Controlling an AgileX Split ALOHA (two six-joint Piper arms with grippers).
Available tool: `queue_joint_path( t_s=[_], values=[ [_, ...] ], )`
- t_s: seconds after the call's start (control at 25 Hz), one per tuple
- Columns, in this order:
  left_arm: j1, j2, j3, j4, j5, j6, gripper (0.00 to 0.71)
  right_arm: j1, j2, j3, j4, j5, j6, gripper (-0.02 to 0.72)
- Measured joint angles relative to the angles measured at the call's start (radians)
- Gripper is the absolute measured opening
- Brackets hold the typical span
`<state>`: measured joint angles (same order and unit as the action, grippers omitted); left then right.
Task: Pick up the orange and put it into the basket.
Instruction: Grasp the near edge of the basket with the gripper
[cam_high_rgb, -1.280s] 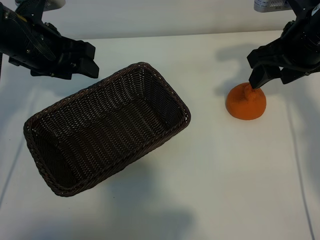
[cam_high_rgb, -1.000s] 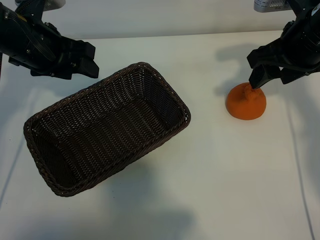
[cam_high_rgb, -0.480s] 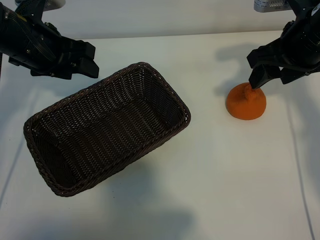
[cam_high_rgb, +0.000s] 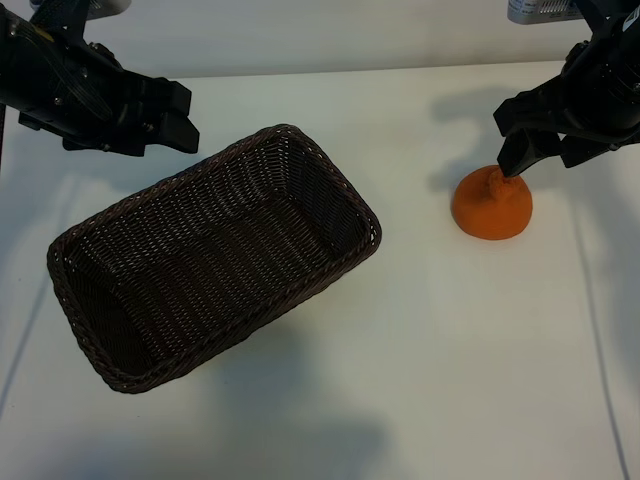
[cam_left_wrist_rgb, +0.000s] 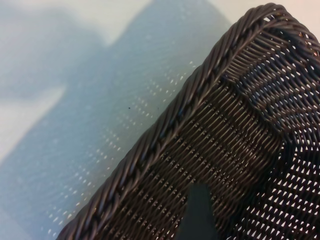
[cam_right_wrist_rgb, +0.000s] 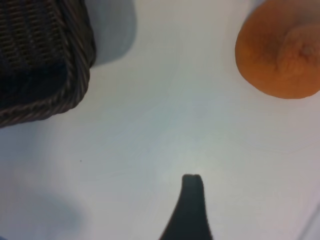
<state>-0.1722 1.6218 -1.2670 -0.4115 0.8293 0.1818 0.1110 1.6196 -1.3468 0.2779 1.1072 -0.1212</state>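
The orange (cam_high_rgb: 492, 208) lies on the white table at the right, its stem bump up. My right gripper (cam_high_rgb: 545, 158) hovers open just behind it, one finger overlapping the stem bump in the exterior view, nothing held. In the right wrist view the orange (cam_right_wrist_rgb: 280, 55) sits apart from the one dark finger (cam_right_wrist_rgb: 191, 210) that shows. The dark brown wicker basket (cam_high_rgb: 376, 232) stands empty and slanted at centre-left. My left gripper (cam_high_rgb: 185, 120) hangs open by the basket's far-left rim (cam_left_wrist_rgb: 170, 125), and one of its fingers (cam_left_wrist_rgb: 197, 215) shows over the weave.
The white table (cam_high_rgb: 450, 350) runs bare along the front and between basket and orange. A corner of the basket (cam_right_wrist_rgb: 75, 85) shows in the right wrist view. A back edge of the table lies behind both arms.
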Motion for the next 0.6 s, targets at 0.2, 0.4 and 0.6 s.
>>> queue_joint_path(
  t_s=[0.2,0.4,0.6],
  values=[
    [0.000,-0.008,0.000,0.035,0.021,-0.066,0.592,0.000,0.000,0.000,0.000,0.000,0.000,0.595],
    [0.000,-0.103,0.003,0.161,0.054,-0.256,0.592,0.000,0.000,0.000,0.001,0.000,0.000,0.595],
    [0.000,-0.253,0.122,0.324,0.093,-0.464,0.580,0.000,0.000,0.000,0.001,0.000,0.000,0.595]
  ],
)
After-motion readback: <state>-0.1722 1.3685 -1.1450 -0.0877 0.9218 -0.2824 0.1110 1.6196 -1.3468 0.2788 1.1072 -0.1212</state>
